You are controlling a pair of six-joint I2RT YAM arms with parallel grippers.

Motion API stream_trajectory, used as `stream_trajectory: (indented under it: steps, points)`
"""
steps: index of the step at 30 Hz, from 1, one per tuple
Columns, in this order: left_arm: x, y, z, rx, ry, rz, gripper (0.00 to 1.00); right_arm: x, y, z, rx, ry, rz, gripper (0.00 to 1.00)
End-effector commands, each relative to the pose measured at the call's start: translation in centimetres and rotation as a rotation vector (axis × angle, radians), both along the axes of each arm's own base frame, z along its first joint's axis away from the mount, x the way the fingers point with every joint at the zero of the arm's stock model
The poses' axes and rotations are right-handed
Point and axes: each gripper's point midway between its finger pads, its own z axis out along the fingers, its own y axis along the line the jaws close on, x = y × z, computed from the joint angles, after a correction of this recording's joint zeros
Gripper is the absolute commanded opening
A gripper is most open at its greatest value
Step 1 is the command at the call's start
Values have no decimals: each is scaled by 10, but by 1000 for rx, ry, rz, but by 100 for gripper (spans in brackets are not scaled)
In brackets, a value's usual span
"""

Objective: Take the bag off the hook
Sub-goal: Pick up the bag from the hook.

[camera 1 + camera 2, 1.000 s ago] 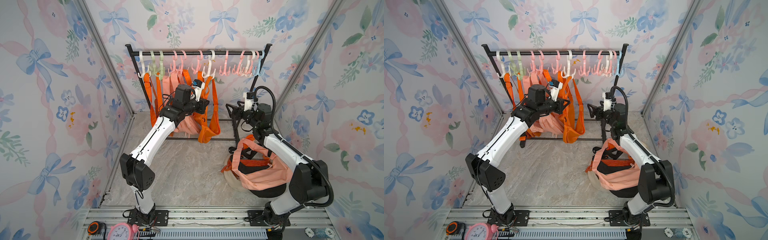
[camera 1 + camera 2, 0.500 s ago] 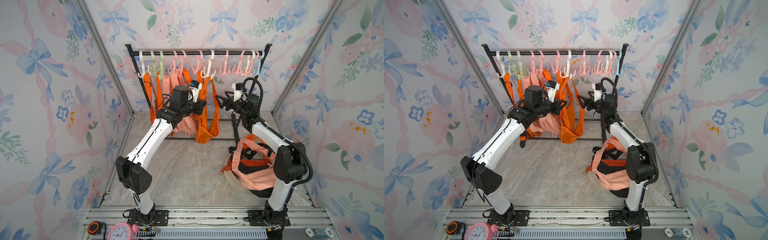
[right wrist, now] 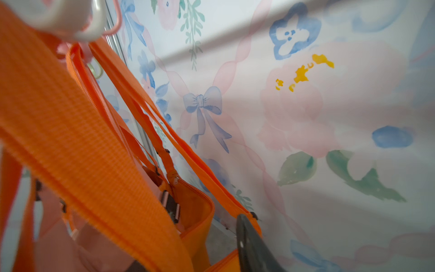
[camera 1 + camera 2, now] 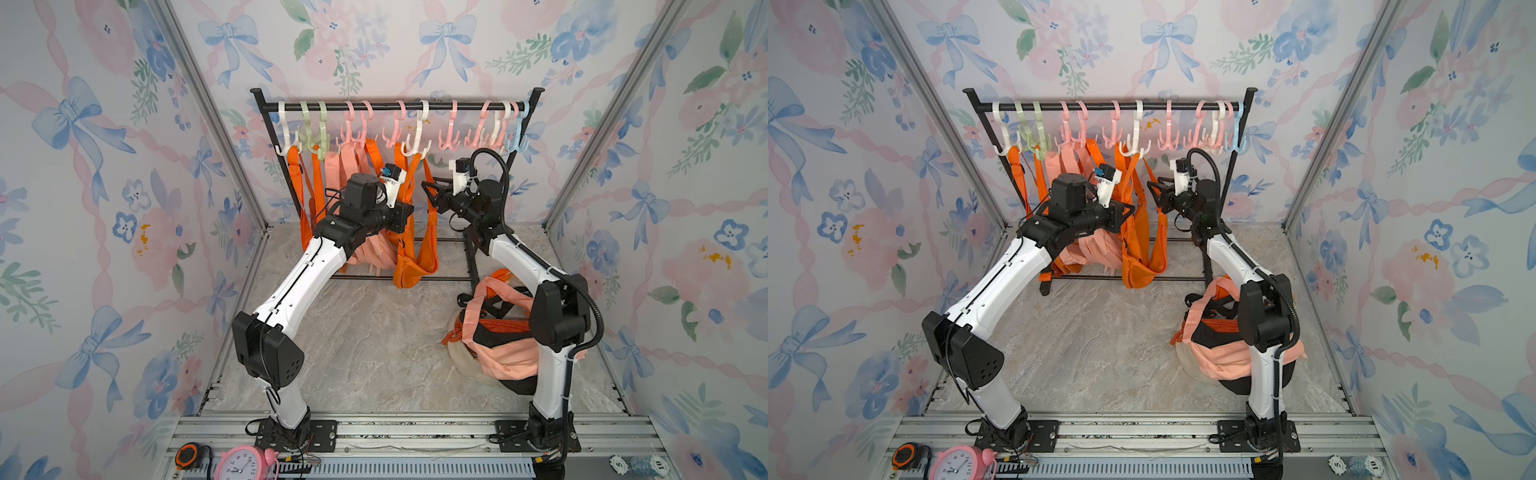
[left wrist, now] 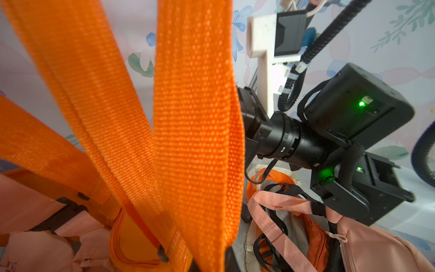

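An orange bag [image 4: 415, 266] [image 4: 1140, 266] hangs by its wide straps from a white hook [image 4: 417, 141] [image 4: 1136, 141] in the middle of the rack. My left gripper [image 4: 409, 216] [image 4: 1128, 216] is shut on the left strap [image 5: 195, 117], which covers its jaws in the left wrist view. From the right, my right gripper [image 4: 428, 197] [image 4: 1152, 195] reaches the other strap [image 3: 70, 131] just below the hook [image 3: 70, 23]. The strap runs between its jaws. One dark finger [image 3: 247, 245] still stands a little apart from the webbing.
The black rack bar [image 4: 395, 107] carries several empty pink, white and green hooks. Peach bags [image 4: 365, 249] and more orange straps [image 4: 316, 187] hang behind my left arm. A pile of bags [image 4: 498, 353] lies on the floor by my right arm's base. A pink clock [image 4: 241, 461] sits at the front rail.
My right arm has swung from above the floor pile up and left to the hanging orange strap, and its jaws have narrowed. My left gripper has stayed shut on the strap, shifting slightly.
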Motion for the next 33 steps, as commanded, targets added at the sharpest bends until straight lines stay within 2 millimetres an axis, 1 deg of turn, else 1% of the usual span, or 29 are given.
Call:
stream_trajectory:
  steps: [1, 3, 4, 9, 14, 19, 23, 26, 31, 33]
  points:
    - [-9, 3, 8, -2, -37, -7, 0, -5, 12, 7, -7, -7, 30, 15]
    - [-9, 6, 8, 1, -39, 4, 0, -8, 11, 11, -5, -9, 31, 4]
    - [-9, 8, 8, 3, -41, 12, 0, -10, 9, 13, -4, -13, 28, 0]
    - [-7, 9, 10, 3, -44, 22, 0, -27, 5, 27, 14, -28, 32, 0]
    - [-1, 3, 13, -6, -47, 16, 0, -43, 2, 39, 26, -40, 27, 0]
    - [12, -3, 4, -1, -32, 35, 0, -53, 0, 48, 32, -43, -1, 0]
    - [19, -12, 3, -14, -24, 29, 0, -61, -2, 58, 34, -45, -5, 0]
    - [19, -18, 13, -15, -56, 24, 0, -69, -4, 66, 31, -51, -8, 0]
    - [21, -20, 45, -45, -123, 20, 0, -81, -6, 79, 18, -63, -12, 0]
    - [23, -20, 54, -58, -139, 15, 0, -83, -7, 84, 17, -63, -13, 0]
